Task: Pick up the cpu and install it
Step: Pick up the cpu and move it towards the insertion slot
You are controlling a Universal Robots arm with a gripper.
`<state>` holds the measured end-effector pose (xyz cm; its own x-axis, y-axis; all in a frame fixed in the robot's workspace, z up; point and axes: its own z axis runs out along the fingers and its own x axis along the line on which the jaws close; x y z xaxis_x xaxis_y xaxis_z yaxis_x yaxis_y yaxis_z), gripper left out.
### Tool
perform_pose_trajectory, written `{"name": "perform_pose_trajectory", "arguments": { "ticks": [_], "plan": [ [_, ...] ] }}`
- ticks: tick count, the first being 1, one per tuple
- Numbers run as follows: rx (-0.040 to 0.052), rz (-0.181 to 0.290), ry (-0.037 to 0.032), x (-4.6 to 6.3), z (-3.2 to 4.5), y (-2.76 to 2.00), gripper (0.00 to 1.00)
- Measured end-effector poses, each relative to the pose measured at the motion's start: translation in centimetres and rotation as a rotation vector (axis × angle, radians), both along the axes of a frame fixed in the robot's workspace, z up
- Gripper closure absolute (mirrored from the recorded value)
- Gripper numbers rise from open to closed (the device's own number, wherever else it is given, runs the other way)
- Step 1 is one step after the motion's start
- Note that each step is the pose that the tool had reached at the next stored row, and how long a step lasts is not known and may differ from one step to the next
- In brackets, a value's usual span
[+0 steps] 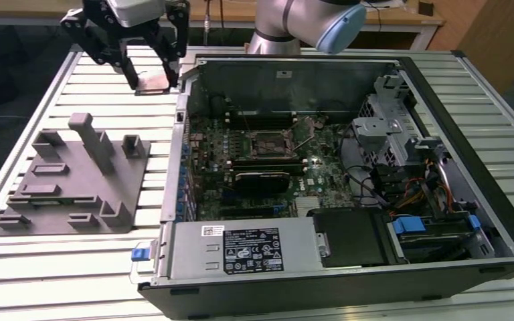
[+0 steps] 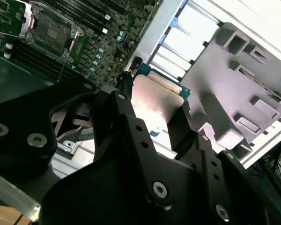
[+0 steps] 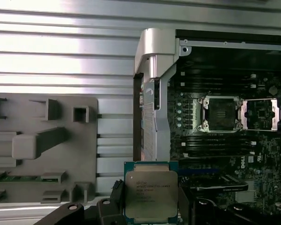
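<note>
Exterior view: the pincer [image 1: 154, 79] hangs at about eleven o'clock in the scene, above the slatted tabletop [image 1: 34, 274] and just outside the far corner of the open computer case [image 1: 347, 281]. Its two black fingers [image 1: 171, 61] are closed onto opposite edges of the cpu [image 1: 152, 83], which is held clear of the tabletop with its pale face showing between them. The grey plastic tray [image 1: 69, 180] lies flat on the tabletop at nine o'clock from the case and at about seven o'clock from the pincer, well apart from it. Inside the case, the dark socket [image 1: 270, 142] sits on the motherboard at four o'clock from the pincer.

Second wrist view: the cpu [image 2: 155, 99] is clamped between the fingers [image 2: 179, 124] of the pincer [image 2: 152, 112], its silvery top catching the light. Beyond it are the tray [image 2: 243, 79], the pale case wall [image 2: 154, 33] and the socket [image 2: 51, 30] with its thin lever.

First wrist view: the cpu [image 3: 151, 190] sits square in the grip, dark fingers [image 3: 117, 190] pressing its sides. The socket [image 3: 220, 114] stands open inside the case, its metal frame [image 3: 260, 114] swung aside, well apart from the cpu. The tray [image 3: 37, 145] lies on the other side of the case wall [image 3: 152, 84].
</note>
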<state>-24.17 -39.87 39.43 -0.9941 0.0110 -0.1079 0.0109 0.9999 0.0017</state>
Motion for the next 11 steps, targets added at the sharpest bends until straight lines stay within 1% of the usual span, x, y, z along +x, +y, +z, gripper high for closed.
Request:
{"name": "perform_pose_trajectory", "arguments": {
  "ticks": [5, 11],
  "plan": [
    [0.0000, 0.000, -0.0001, 1.1, -0.38, 0.03, 0.46],
    [0.0000, 0.001, 0.0014, 3.3, -1.11, 0.11, 0.46]
  ]
}}
